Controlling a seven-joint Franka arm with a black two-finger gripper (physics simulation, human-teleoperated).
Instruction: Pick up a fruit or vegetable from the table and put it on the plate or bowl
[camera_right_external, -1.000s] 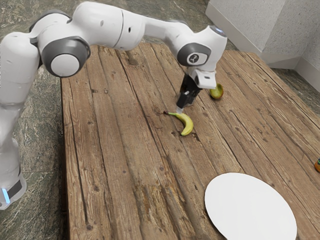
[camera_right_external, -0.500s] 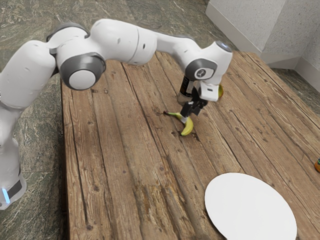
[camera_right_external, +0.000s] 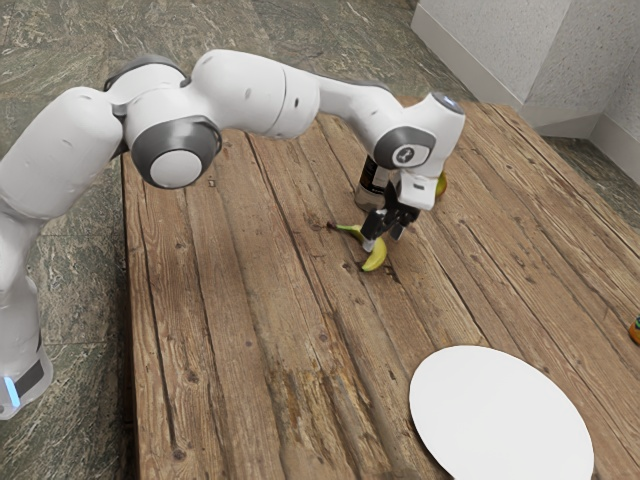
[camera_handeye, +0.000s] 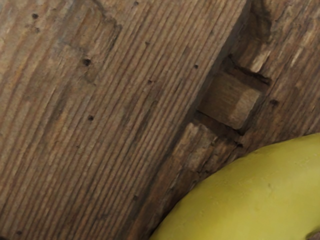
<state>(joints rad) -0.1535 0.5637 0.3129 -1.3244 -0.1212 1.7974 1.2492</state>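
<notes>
Claw (camera_right_external: 378, 240) is down low on the worktop (camera_right_external: 250, 330), right over the middle of the banana (camera_right_external: 374, 260), black tips at the fruit's mid-section. Contact with the peel looks likely, but whether the claw is clenched on it or released: cannot tell from this angle.

Banana lies flat on the wood, not lifted. Long axis runs diagonally: dark stem end points to the exterior view's upper left, blunt yellow end points to the lower right, toward the camera. Body is curved, and its middle is hidden by the claw. In the wrist view the banana (camera_handeye: 250, 200) is a big yellow curve just under the hand, on wood grain (camera_handeye: 100, 125) with a square notch in the plank beside it.

Counts:
- 1 banana.
- 1 white round plate (camera_right_external: 500, 415), flat on the worktop near the exterior view's lower right corner, well apart from the banana, nothing on it.
- 1 yellow-green fruit (camera_right_external: 441, 183) just behind the arm's wrist, partly hidden, kind unclear.
- 1 small orange-and-green thing (camera_right_external: 635, 330) cut off at the exterior view's right edge, too little showing to name.
- 1 white arm, coming in from the exterior view's left.
</notes>
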